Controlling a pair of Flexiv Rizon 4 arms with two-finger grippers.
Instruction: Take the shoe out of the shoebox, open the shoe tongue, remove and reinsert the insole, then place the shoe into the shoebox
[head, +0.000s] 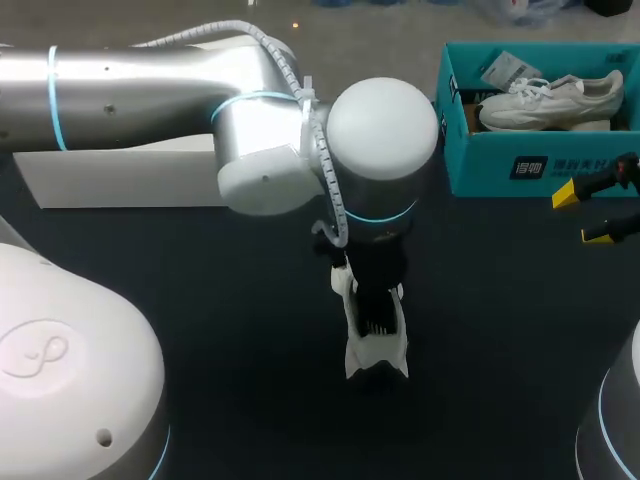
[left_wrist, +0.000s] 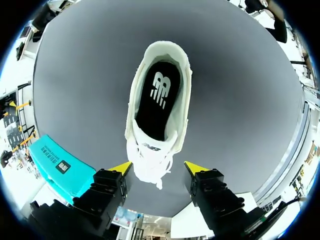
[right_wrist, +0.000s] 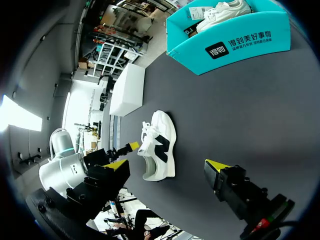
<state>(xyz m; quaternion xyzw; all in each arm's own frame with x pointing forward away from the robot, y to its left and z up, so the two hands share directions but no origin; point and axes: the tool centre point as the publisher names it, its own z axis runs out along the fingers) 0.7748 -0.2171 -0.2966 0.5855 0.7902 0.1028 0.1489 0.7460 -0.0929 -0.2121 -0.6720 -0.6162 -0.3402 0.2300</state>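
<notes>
White lace-up sneaker (head: 376, 345) is standing mid-table on the dark tabletop (head: 200, 300), well apart from the teal cardboard shoebox (head: 480, 165) at far right. Its black insole (left_wrist: 157, 107) is showing a white logo. Left gripper (left_wrist: 157, 169) is hovering over the laces, fingers apart. Right gripper (head: 585, 215) is hanging just near of the box, fingers apart. The box front is bearing a dark label (head: 529, 167) with white print.
</notes>
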